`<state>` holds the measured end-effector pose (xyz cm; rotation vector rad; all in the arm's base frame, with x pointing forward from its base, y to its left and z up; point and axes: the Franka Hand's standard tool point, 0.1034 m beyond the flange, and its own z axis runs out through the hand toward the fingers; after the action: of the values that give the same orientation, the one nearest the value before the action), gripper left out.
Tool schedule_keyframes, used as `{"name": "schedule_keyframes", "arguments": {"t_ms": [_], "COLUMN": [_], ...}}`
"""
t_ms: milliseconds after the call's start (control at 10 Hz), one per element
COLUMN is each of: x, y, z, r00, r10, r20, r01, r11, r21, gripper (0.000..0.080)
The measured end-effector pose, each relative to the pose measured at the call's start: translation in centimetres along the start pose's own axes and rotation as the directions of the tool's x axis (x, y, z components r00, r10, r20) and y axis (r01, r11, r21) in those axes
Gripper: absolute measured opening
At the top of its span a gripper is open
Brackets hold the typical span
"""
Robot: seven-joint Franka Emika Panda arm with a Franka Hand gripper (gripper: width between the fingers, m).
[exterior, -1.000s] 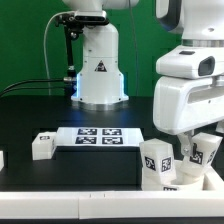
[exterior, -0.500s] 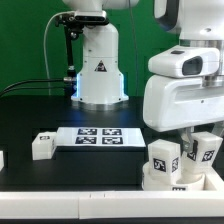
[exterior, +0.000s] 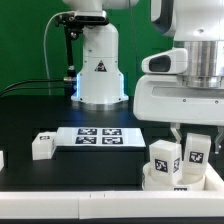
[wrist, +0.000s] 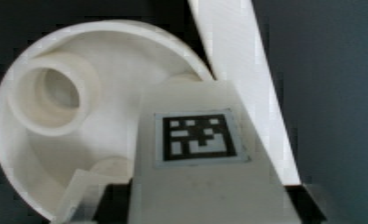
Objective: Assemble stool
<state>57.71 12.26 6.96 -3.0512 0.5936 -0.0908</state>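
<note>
A plain green backdrop wall stands behind a matte black bench with a pale front edge. The marker board lies flat on the bench under even light.

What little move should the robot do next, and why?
Probably twist the leg a little, to seat it firmly. The gripper looks closed around it, and it stands upright on the round seat beside another leg. One socket is empty, so more work waits.
</note>
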Motion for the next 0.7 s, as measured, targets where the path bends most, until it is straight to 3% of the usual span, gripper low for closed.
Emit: {"name": "schedule_keyframes", "arguments": {"t_ms": [400,500,700], "x": [0.06,0.03,0.07], "y": [0.27,0.47,0.53], "z": [0.05,0.11,0.15], "r00": [0.952,0.849,0.619], "r10": [0.306,0.527,0.782], "r20": [0.007,0.029,0.072], "r01": [-0.306,-0.528,-0.785], "r11": [0.952,0.849,0.620], "r21": [0.005,0.017,0.020], "gripper": [0.0336,0.0336,0.0336]}}
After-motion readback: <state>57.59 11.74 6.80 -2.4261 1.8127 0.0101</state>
